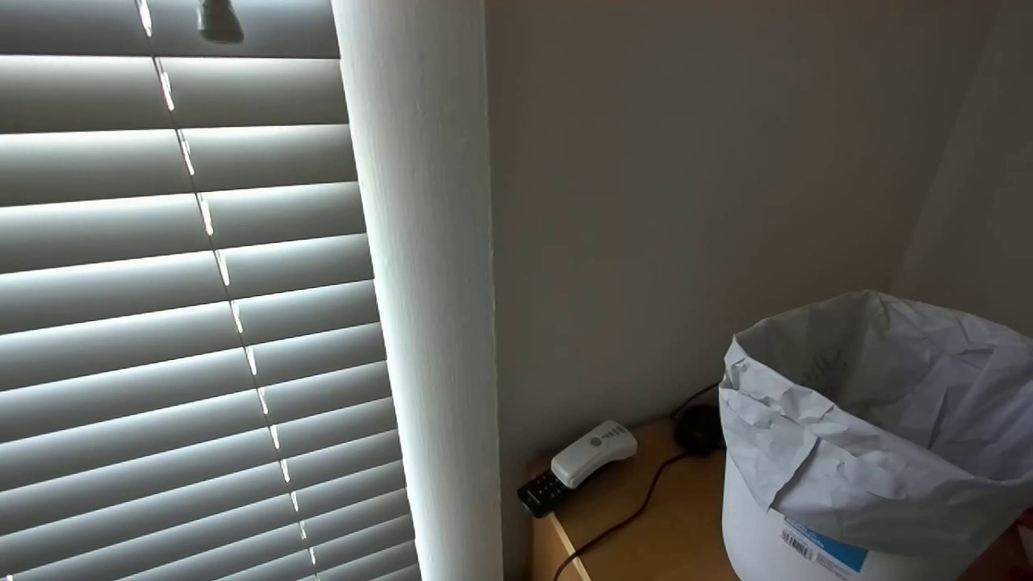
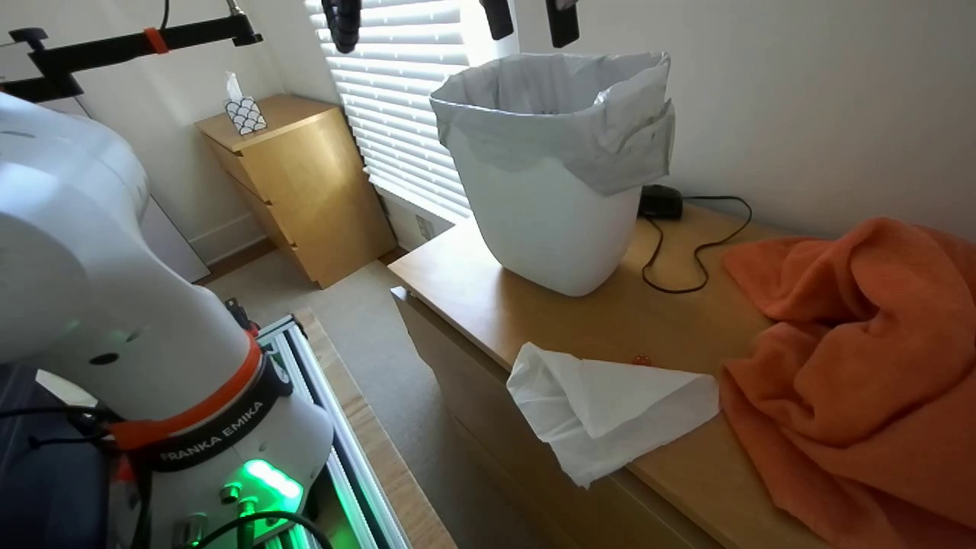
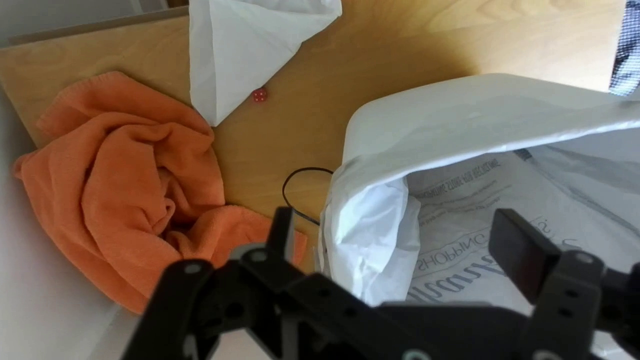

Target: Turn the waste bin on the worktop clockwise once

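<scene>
My smooth white rounded arm point(image 2: 99, 252) fills the left side of an exterior view, an orange band point(image 2: 197, 408) and a black collar point(image 2: 217, 442) lettered FRANKA EMIKA wrapping it above a glowing green light point(image 2: 273, 485). My black two-fingered pincer point(image 2: 533, 36) points downward; in the wrist view its blocky dark fingers point(image 3: 522, 255) stand parted wide.

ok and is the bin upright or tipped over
Upright: in an exterior view, the bin stands base down on the worktop, and its mouth, lined with a bag, faces up.

The worktop point(image 2: 610, 328) carries the waste bin point(image 2: 541, 183), orange cloth point(image 2: 877, 358), white sheet point(image 2: 610, 408), red die point(image 3: 259, 94) and cable point(image 2: 679, 291).
</scene>
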Controlling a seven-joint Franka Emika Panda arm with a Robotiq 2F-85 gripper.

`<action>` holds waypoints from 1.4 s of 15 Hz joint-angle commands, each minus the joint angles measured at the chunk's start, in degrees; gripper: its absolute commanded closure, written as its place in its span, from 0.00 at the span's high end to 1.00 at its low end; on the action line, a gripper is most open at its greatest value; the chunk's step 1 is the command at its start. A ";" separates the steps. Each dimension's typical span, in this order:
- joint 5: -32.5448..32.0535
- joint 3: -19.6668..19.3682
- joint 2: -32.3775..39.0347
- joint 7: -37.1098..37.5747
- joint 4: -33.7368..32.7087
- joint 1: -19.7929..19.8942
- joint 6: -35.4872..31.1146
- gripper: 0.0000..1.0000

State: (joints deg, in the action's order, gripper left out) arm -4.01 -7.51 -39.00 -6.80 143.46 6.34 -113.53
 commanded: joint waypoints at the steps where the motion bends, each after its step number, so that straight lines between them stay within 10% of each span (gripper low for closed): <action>1: -1.40 -1.87 7.13 -4.20 -3.61 -0.25 -3.42 1.00; 16: 5.88 -3.54 21.87 -6.67 -10.14 -0.22 -4.33 0.98; 21: 5.01 -2.52 24.11 -4.86 -11.47 0.06 -0.87 0.52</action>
State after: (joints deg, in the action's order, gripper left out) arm 1.14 -10.72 -16.23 -13.34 133.55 6.20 -117.71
